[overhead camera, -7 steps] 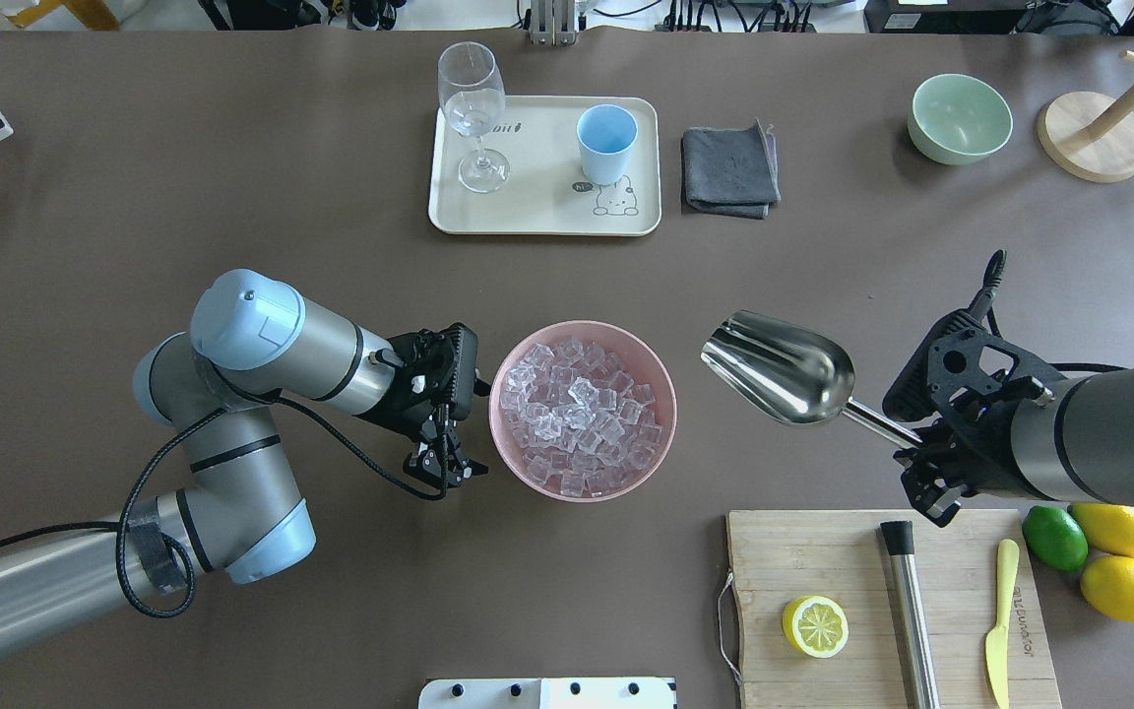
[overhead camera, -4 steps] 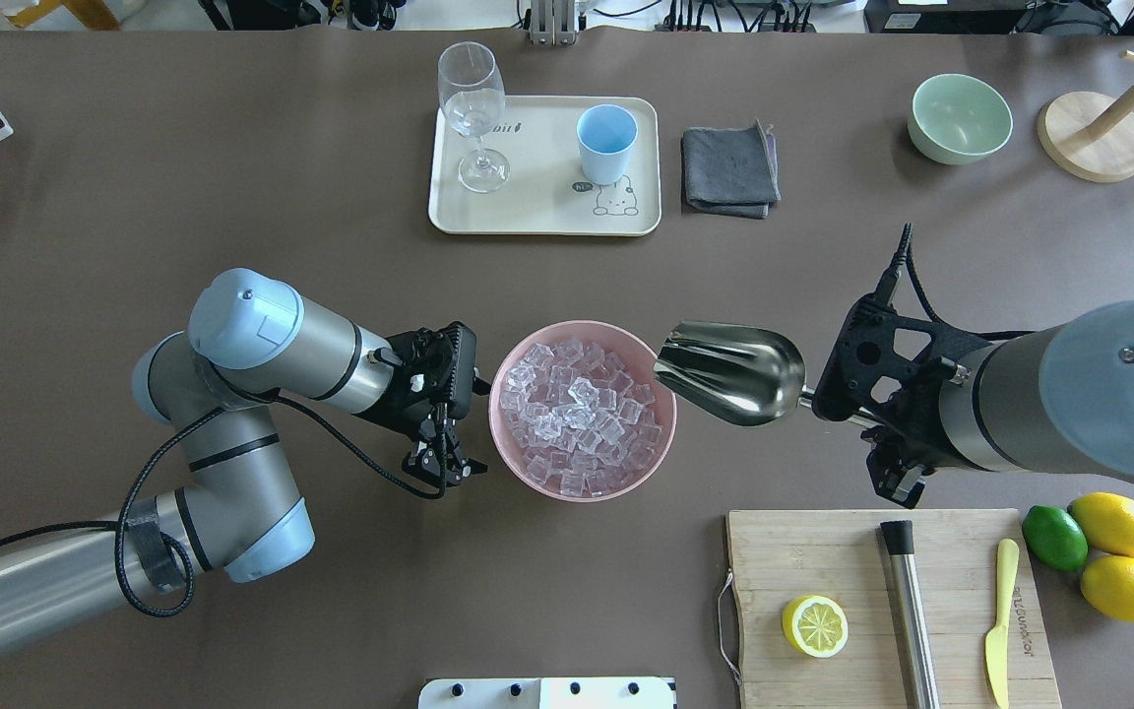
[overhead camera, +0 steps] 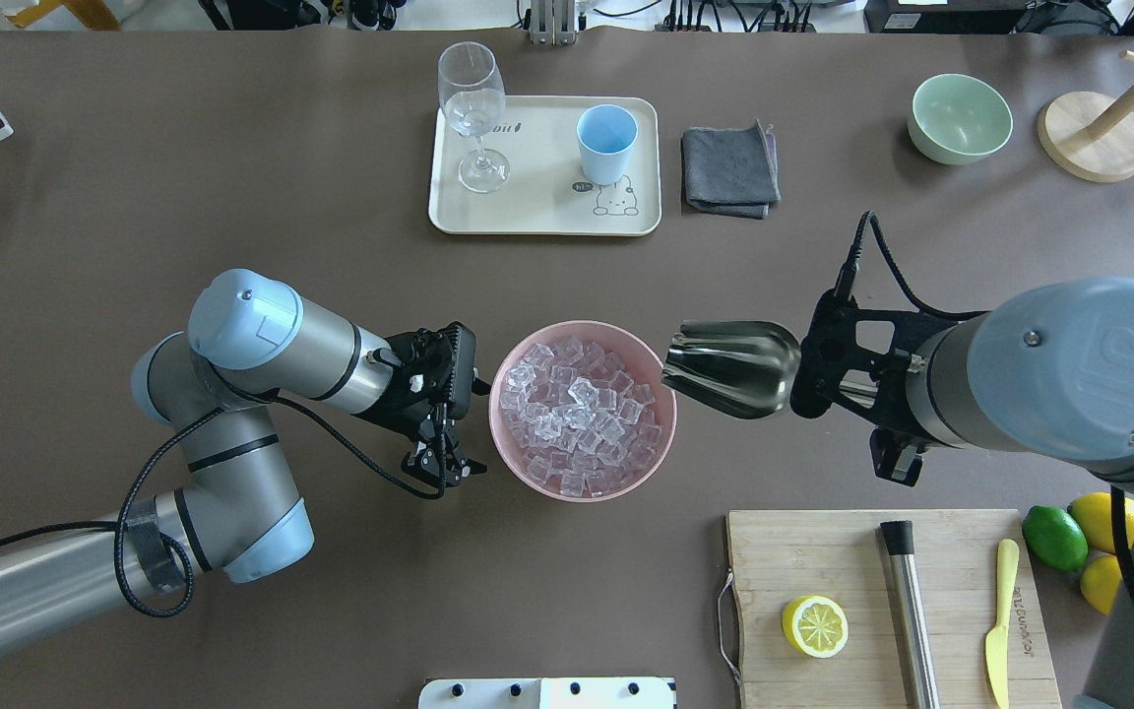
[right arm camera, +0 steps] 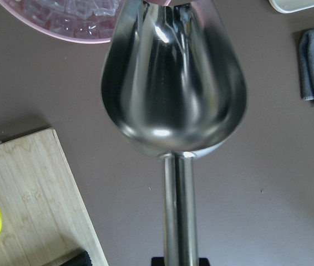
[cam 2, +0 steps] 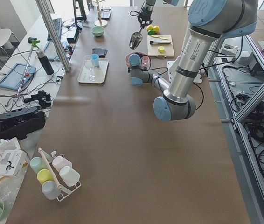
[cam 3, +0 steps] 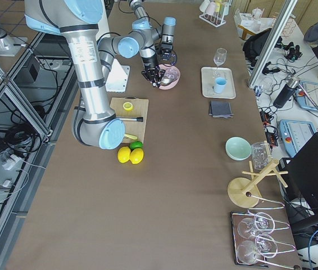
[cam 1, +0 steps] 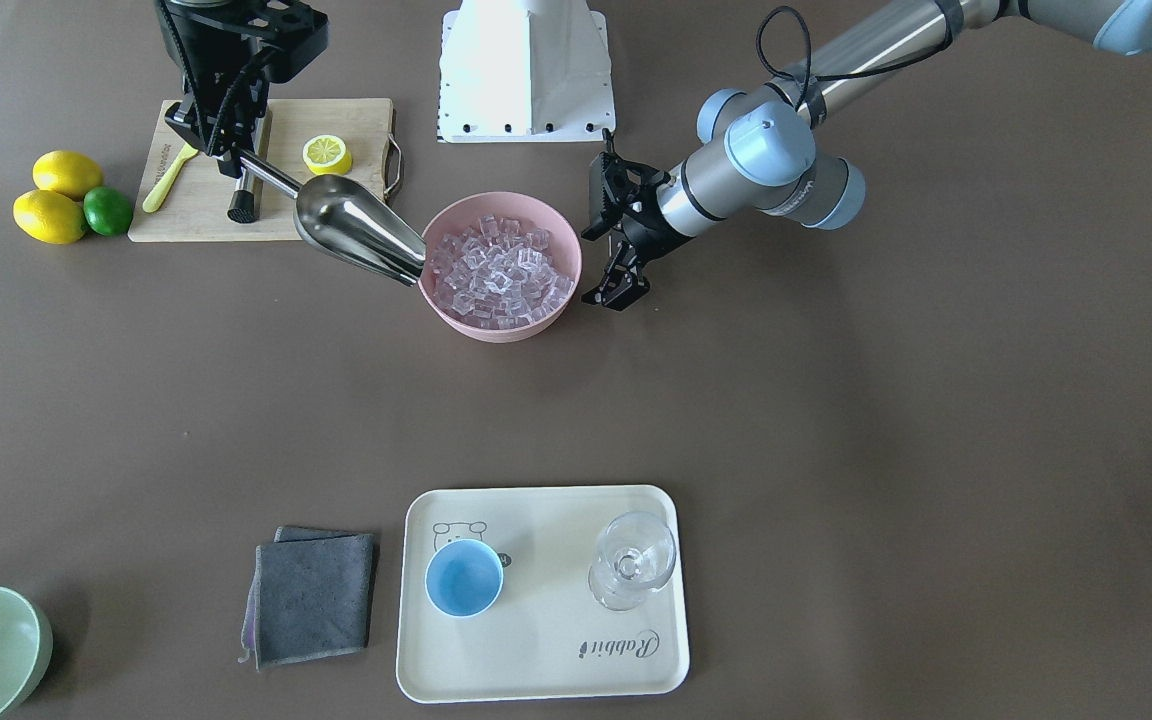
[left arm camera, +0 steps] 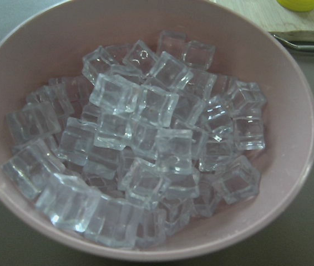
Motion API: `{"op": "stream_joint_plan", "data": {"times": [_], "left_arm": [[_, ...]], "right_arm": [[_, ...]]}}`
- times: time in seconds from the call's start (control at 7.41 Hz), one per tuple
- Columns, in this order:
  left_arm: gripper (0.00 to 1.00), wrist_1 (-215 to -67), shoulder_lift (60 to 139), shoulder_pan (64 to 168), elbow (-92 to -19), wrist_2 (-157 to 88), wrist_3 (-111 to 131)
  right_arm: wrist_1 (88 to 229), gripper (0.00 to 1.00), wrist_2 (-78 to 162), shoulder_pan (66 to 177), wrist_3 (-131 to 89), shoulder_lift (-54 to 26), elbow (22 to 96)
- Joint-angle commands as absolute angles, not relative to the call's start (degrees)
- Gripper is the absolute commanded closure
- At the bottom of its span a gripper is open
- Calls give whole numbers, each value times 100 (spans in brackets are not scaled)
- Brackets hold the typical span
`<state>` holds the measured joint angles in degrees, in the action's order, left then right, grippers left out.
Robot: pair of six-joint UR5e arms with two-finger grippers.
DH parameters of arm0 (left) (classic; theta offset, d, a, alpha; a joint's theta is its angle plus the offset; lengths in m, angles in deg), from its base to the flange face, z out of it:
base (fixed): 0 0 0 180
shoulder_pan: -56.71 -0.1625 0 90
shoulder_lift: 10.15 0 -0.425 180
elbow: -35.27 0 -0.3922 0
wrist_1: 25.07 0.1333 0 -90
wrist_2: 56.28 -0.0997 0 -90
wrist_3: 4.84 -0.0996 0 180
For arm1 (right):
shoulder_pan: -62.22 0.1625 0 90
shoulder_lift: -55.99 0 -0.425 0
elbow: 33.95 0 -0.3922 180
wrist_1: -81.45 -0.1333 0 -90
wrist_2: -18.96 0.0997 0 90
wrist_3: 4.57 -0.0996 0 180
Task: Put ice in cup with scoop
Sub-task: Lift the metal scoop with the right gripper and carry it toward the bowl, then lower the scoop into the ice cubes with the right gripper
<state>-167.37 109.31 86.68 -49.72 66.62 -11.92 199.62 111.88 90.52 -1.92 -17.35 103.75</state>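
The ice (overhead camera: pixel 582 414) is a heap of clear cubes filling a pink bowl (overhead camera: pixel 528 480) at mid-table; it also fills the left wrist view (left arm camera: pixel 146 144). My right gripper (cam 1: pixel 228 152) is shut on the rod handle of the steel scoop (overhead camera: pixel 732 369). The scoop is empty (right arm camera: pixel 173 83) and faces up, its lip at the bowl's right rim (cam 1: pixel 356 232). My left gripper (overhead camera: pixel 449 471) is open and empty, just left of the bowl. The light-blue cup (overhead camera: pixel 606 143) stands upright on the tray at the far side.
A cream tray (overhead camera: pixel 537 222) also holds a stemmed glass (overhead camera: pixel 473 108). A grey cloth (overhead camera: pixel 729 169) and a green bowl (overhead camera: pixel 959 118) lie to its right. Under my right arm is a cutting board (overhead camera: pixel 823 551) with a half lemon (overhead camera: pixel 814 626), a steel cylinder (overhead camera: pixel 910 611) and a knife (overhead camera: pixel 1000 620).
My right arm has carried the scoop left to the bowl's right rim and kept its mouth upward. The left arm has not moved.
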Motion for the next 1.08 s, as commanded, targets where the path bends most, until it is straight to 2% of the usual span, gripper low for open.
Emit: {"op": "stream_joint_plan", "data": {"times": [0.0,0.94], "left_arm": [[2,-16737,10929,8668,-4972,6659,-1188],[2,-16737,10938,8668,-4963,6659,-1188]], "right_arm": [[21587,100,10879,9052,664,-523,10255],[22014,100,10693,9061,1477,-53,9894]]}}
